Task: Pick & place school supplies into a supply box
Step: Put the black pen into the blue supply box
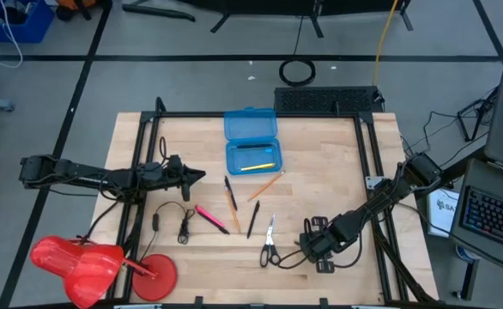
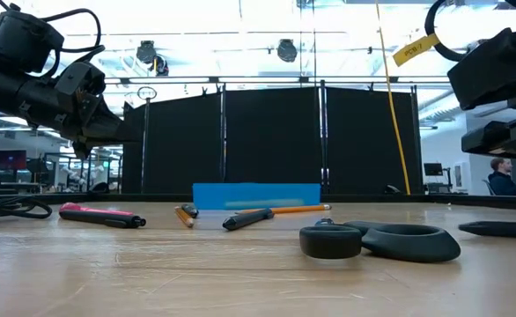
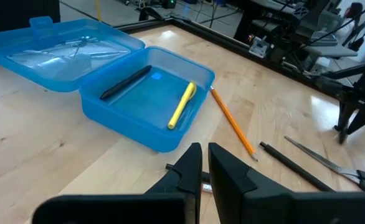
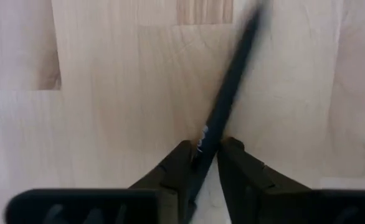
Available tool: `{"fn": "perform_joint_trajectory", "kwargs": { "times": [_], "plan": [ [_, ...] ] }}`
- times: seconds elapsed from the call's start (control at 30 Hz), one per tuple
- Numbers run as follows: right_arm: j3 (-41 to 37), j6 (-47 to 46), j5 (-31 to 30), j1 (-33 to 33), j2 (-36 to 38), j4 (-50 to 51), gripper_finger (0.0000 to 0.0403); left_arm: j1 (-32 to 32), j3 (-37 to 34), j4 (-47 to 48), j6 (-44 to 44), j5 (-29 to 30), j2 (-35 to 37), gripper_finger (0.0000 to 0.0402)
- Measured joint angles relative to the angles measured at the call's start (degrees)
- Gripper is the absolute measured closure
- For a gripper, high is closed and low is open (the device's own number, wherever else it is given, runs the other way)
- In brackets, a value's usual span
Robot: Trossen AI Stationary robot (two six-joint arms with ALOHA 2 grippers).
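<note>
The blue supply box point(image 1: 253, 157) lies open on the far middle of the table, its lid point(image 1: 250, 123) folded back. A black pen point(image 3: 125, 83) and a yellow pen point(image 3: 182, 104) lie inside. On the wood nearer lie an orange pencil point(image 1: 268, 184), two black pens point(image 1: 228, 185) point(image 1: 252, 220), a second orange pencil point(image 1: 233, 202), a pink pen point(image 1: 210, 216) and scissors point(image 1: 269, 244). My left gripper point(image 1: 202, 176) hovers shut and empty, left of the pens. My right gripper point(image 1: 304, 248), right of the scissors, is shut on another black pen point(image 4: 229, 81). My right gripper pinches the black pen between its two fingers point(image 4: 177, 163). The pen's shaft point(image 4: 208, 127) runs along the fingers and out past their tips over the bare wood. Which part of its length the fingers hold does not show, but it is not lifted clear.
A thin black cable with a plug point(image 1: 172, 219) lies near the left arm. A red lamp-like object point(image 1: 97, 264) sits at the near left corner. A black metal frame point(image 1: 260, 113) borders the table. An orange pencil lies between the scissors and the box.
</note>
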State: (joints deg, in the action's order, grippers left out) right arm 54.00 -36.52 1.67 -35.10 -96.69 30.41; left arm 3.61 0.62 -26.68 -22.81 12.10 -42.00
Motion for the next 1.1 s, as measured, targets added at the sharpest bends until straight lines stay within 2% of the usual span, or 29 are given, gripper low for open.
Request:
{"fn": "perform_joint_trajectory", "kwargs": {
  "times": [0.17, 0.33, 0.77, 1.1],
  "plan": [
    [-0.02, -0.34, 0.35, 0.51, -0.01, 0.07, 0.0388, 0.0, 0.0, 0.0, 0.0, 0.0, 0.0, 0.0371],
    [-0.05, -0.55, -1.03, 0.7, -0.01, 0.04, 0.038, 0.01, 0.0, -0.02, 0.0, 0.0, 0.0, 0.0371],
    [-0.11, -0.65, -1.78, 2.0, 0.3, -0.19, 0.039, -0.01, 0.0, -0.04, 0.05, 0.0, 0.0, 0.0371],
    [-0.17, -0.3, -4.9, 2.35, 1.24, 1.53, 0.039, 0.01, 0.0, 0.0, 0.04, 0.02, 0.0, 0.0371]
  ]
}}
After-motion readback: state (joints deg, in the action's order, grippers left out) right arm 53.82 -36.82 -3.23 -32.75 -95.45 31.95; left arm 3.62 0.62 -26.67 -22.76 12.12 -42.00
